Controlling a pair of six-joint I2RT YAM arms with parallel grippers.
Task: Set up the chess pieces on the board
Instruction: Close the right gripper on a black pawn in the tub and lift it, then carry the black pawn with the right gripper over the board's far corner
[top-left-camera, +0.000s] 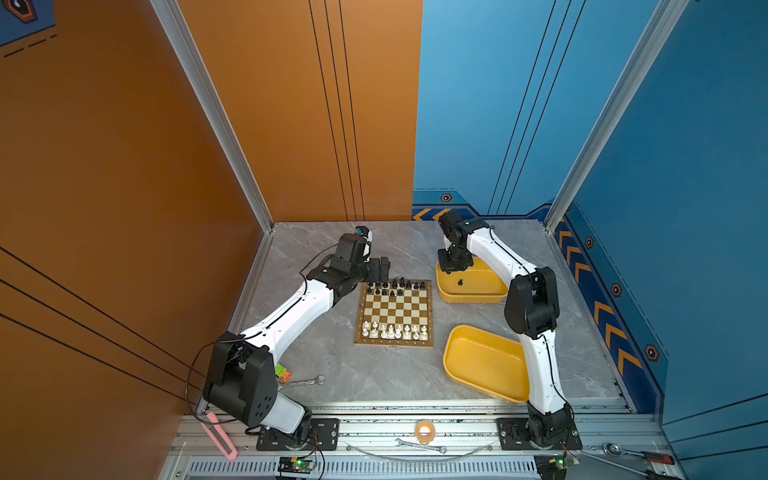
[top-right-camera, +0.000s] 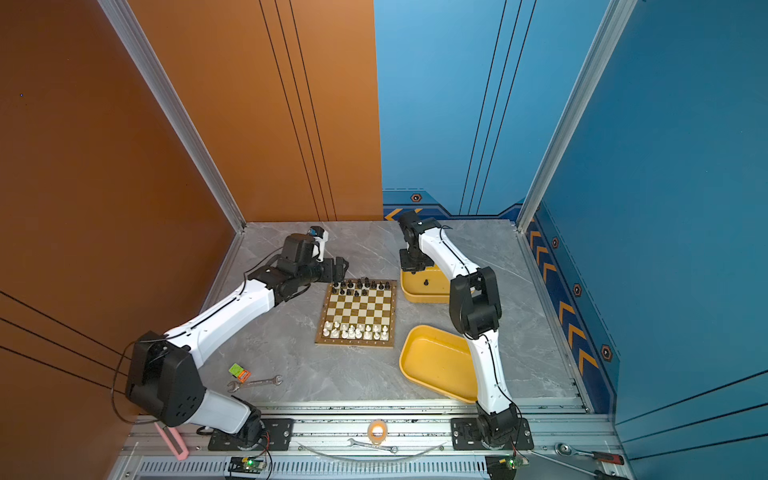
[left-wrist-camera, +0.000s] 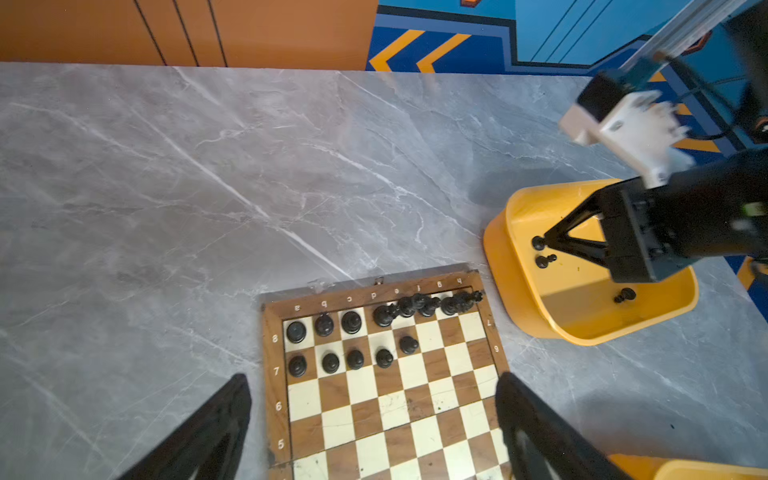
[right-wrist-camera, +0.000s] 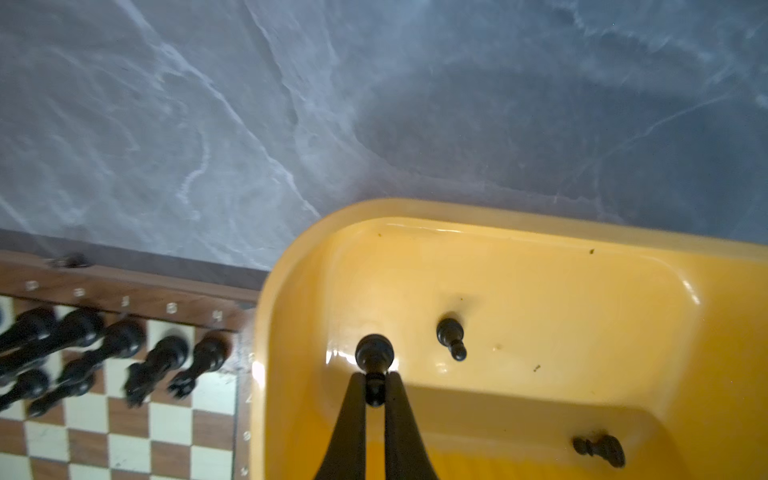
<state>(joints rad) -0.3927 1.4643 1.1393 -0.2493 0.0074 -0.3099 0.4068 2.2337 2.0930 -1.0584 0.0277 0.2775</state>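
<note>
The board (top-left-camera: 395, 312) lies mid-table, also in the left wrist view (left-wrist-camera: 386, 415). Black chess pieces (top-left-camera: 395, 286) fill its far rows and white chess pieces (top-left-camera: 395, 331) its near rows. In the far yellow tray (top-left-camera: 469, 298) my right gripper (right-wrist-camera: 375, 384) is shut on a black pawn (right-wrist-camera: 374, 353), pinched at its head with the base sticking out. Two more black pawns (right-wrist-camera: 451, 334) (right-wrist-camera: 600, 451) lie loose in that tray. My left gripper (left-wrist-camera: 372, 378) hangs open above the board's far left part, nothing between its fingers (left-wrist-camera: 232, 399).
A second yellow tray (top-left-camera: 482, 361), with nothing in it, sits near the right arm's base, right of the board. A wrench (top-left-camera: 301, 381) and a small green and orange box (top-right-camera: 239, 371) lie near the left arm's base. Walls close the table's far and side edges.
</note>
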